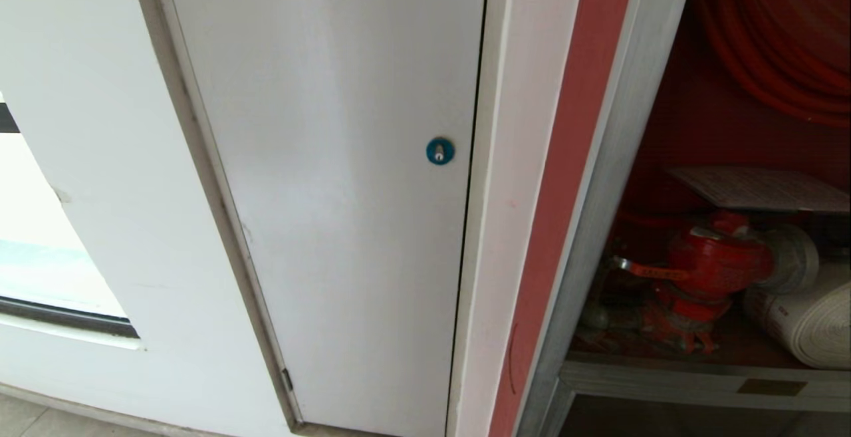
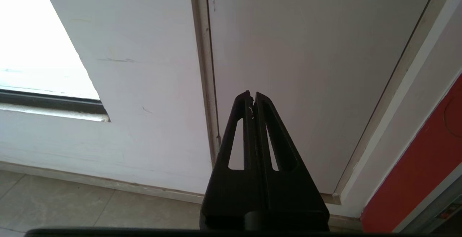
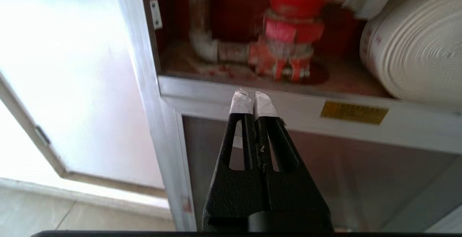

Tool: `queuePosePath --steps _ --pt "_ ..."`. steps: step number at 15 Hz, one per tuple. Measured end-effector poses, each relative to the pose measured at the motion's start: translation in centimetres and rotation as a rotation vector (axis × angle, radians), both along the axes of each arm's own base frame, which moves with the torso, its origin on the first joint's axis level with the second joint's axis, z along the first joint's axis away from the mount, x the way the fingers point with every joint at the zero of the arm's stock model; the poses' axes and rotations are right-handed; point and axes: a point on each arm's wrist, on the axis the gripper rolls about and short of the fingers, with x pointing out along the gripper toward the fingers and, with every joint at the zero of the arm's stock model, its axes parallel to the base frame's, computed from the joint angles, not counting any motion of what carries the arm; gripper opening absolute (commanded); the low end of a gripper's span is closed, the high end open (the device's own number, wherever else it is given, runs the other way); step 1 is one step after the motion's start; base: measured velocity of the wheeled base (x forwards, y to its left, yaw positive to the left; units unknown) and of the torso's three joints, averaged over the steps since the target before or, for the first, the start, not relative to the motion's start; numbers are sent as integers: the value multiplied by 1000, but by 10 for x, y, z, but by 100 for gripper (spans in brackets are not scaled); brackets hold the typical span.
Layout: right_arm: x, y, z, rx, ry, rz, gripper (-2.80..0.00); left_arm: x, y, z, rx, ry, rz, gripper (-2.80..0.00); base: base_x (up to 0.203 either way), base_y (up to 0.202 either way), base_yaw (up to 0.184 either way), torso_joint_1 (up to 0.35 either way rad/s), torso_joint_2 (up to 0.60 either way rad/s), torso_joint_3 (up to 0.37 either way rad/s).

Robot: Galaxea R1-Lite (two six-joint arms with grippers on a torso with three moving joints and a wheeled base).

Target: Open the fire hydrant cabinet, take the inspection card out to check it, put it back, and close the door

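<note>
Fire hydrant cabinet [image 1: 602,211] at 3 o'clock of head view, interior exposed; inspection card [image 1: 764,189] lies flat inside above red valve [image 1: 715,264], white rolled hose [image 1: 808,320] toward 4 o'clock. Right gripper [image 3: 252,98] fingertips together, empty, before cabinet sill. Left gripper [image 2: 252,96] fingers together, empty, facing white panel [image 1: 332,177] with blue lock [image 1: 439,151].

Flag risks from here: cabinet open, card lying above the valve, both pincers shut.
1. The inspection card lies flat above the red valve, its corner jutting forward; a shut right pincer could push it back rather than grip it.
2. The white rolled hose and valve crowd the space beneath, so a low reach may bump them.
3. The white door is in view, but its clearance cannot be judged.
</note>
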Motion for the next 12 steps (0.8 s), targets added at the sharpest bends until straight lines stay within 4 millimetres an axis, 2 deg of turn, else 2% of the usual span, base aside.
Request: queuePosePath --steps 12 --pt "0 0 -1 7 4 0 -280 0 0 0 0 0 0 -280 0 0 0 0 0 0"
